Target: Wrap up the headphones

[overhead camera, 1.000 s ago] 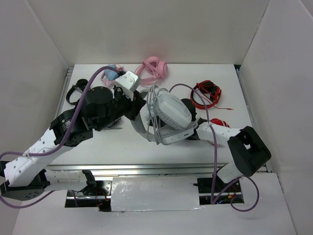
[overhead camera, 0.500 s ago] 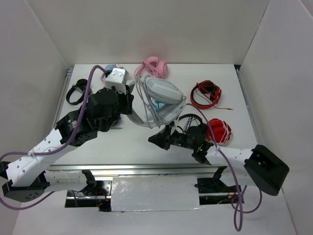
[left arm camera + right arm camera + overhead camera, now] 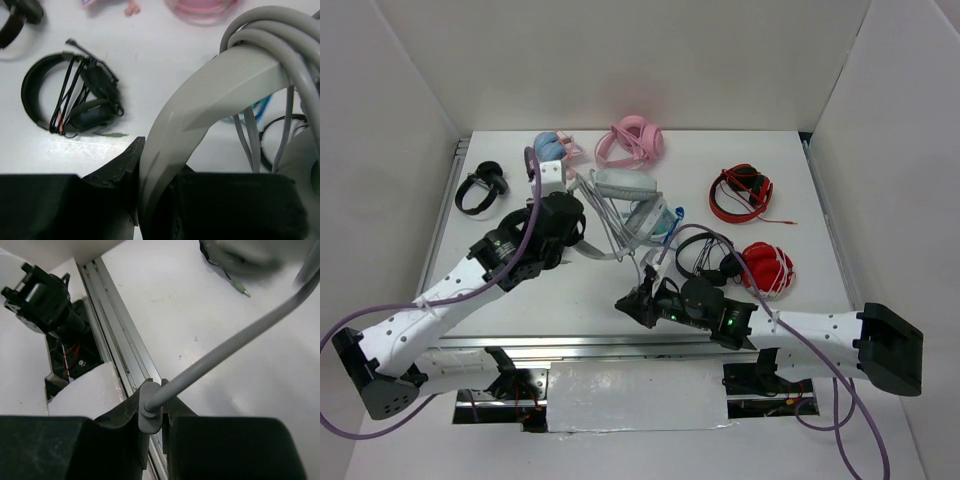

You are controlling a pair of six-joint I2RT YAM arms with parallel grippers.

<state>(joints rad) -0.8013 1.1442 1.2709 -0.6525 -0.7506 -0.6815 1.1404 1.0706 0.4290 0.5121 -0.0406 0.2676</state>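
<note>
Headphones [image 3: 623,184] hang just 12 o'clock of centre, band [image 3: 210,85] clamped in the left gripper [image 3: 152,205], while the right gripper [image 3: 152,407], pinching the cable [image 3: 240,339], has retreated toward 6 o'clock, likely readying another loop.

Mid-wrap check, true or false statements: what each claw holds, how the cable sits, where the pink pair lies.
1. The left claw is shut on the headphones, at the band. True.
2. The right claw is open and empty. False: it is shut on the cable.
3. Several cable strands pass over the band. True.
4. The pink pair lies by the arm bases. False: it lies at the far edge of the table.
</note>
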